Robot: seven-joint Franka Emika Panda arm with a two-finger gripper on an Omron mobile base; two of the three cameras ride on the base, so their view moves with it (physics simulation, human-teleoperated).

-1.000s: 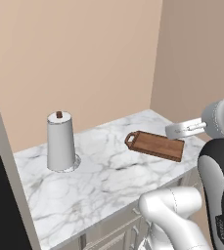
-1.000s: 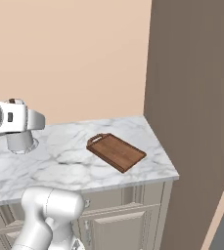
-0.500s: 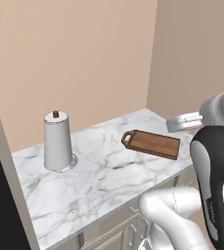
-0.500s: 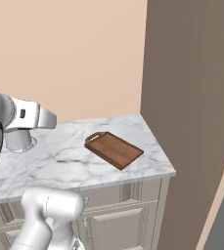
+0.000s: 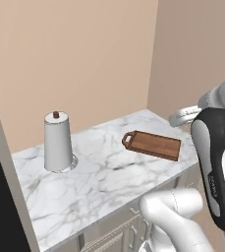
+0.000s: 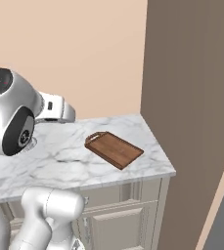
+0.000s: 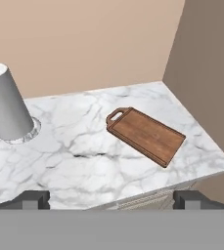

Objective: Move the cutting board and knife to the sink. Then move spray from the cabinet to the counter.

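The white marble counter (image 7: 84,161) with grey veins sits in a corner, with a tan wall behind it and a tall brown panel on its right. The cutting board (image 7: 146,135) lies flat on the counter near that right end. A paper-towel roll (image 7: 6,105) stands upright well apart, toward the left. The gripper (image 7: 111,199) hangs in the air above the counter's front edge, its fingers spread wide, holding nothing.
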